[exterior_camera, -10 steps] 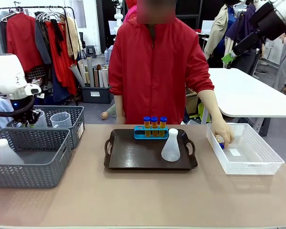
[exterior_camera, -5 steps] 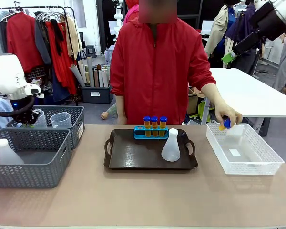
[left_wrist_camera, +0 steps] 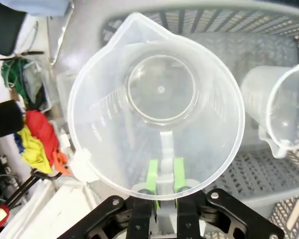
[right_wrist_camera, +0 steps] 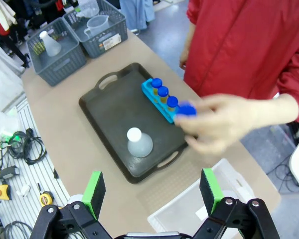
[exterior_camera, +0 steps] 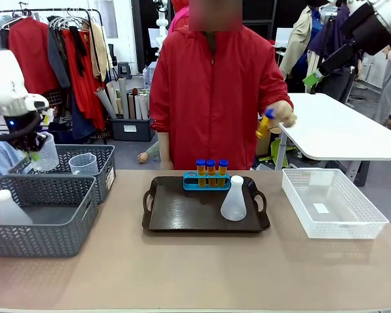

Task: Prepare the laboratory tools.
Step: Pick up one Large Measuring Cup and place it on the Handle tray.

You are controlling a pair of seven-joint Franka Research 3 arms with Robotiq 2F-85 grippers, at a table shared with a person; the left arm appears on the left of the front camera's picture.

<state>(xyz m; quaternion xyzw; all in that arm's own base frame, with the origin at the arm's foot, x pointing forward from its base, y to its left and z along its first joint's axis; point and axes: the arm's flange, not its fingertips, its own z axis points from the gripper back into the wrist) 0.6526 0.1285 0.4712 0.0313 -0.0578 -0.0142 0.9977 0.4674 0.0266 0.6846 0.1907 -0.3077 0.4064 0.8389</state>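
Left wrist view shows you the left jaws pinching the handle of the measuring jug [left_wrist_camera: 159,99], held above the rear basket [exterior_camera: 103,171] (right jaws spread wide), tray [exterior_camera: 182,212] well off to its right.

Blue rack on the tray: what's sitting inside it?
Three orange-filled tubes with blue caps stand in the blue rack; its leftmost hole looks empty. The rack's wall hides the tubes' bottoms.
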